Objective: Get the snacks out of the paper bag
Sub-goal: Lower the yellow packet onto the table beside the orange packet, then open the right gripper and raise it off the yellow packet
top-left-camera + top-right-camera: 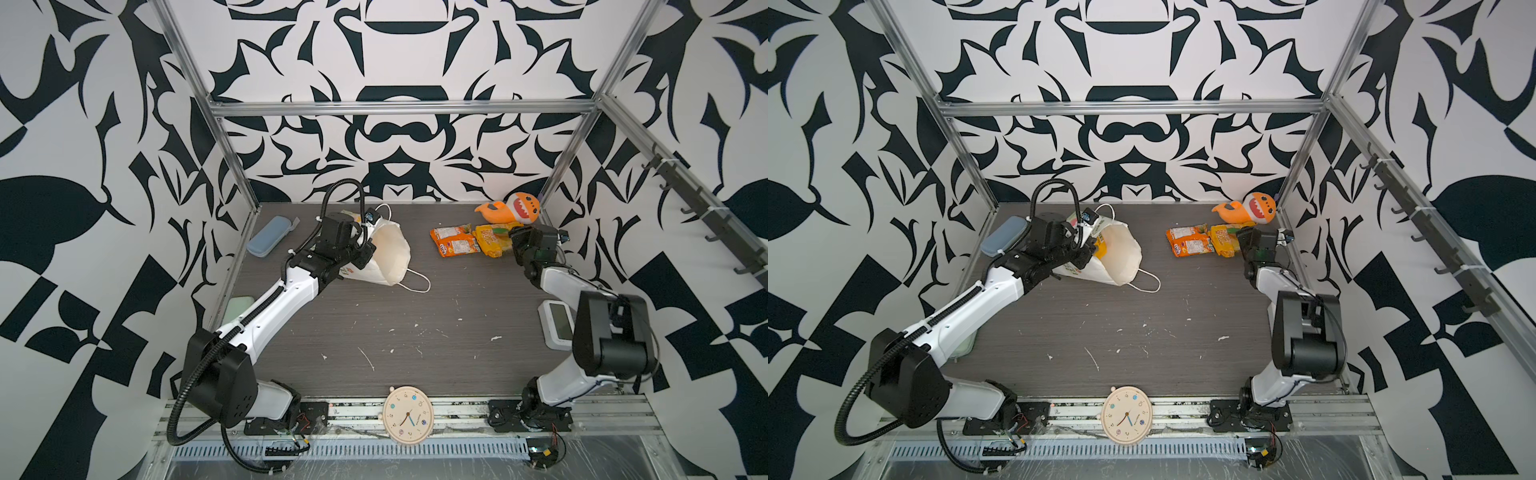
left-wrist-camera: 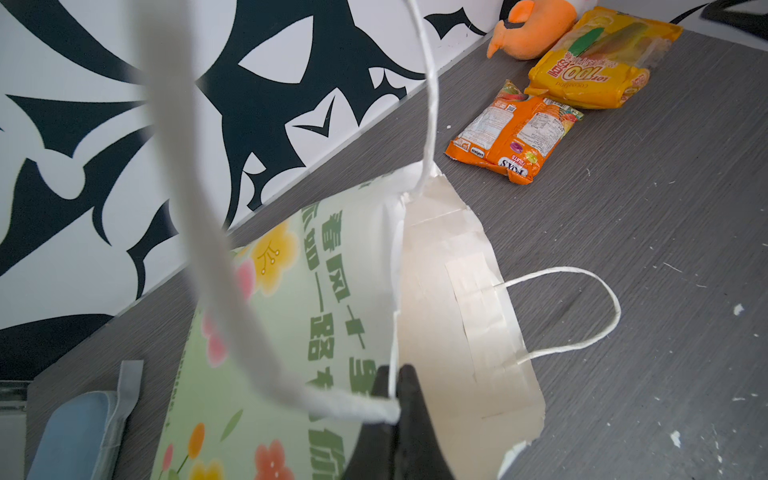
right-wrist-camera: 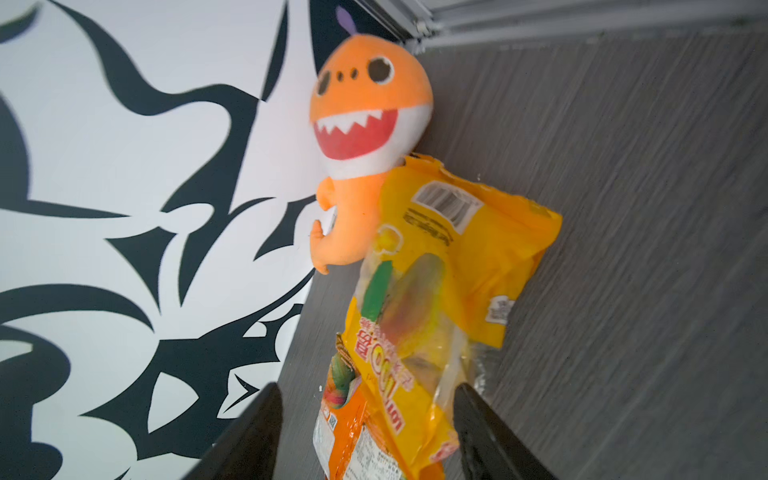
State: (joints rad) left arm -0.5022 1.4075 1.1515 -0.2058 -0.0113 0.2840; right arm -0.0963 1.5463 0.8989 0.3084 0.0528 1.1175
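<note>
I work in a robot lab's test cell, not a home. An aluminium frame point(image 1: 399, 109) boxes in my grey tabletop point(image 1: 415, 316) (scuffed with white flecks). Black-and-white patterned panels point(image 1: 291, 62) serve as walls. My left arm point(image 1: 282, 293) and right arm point(image 1: 559, 280) are bolted to a metal rail point(image 1: 457, 409) at the front edge.

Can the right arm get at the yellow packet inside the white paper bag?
Probably yes: the left gripper pinches the rim of the white paper bag, its mouth gapes toward the open right gripper, nothing lies between, and the yellow packet shows inside.
</note>
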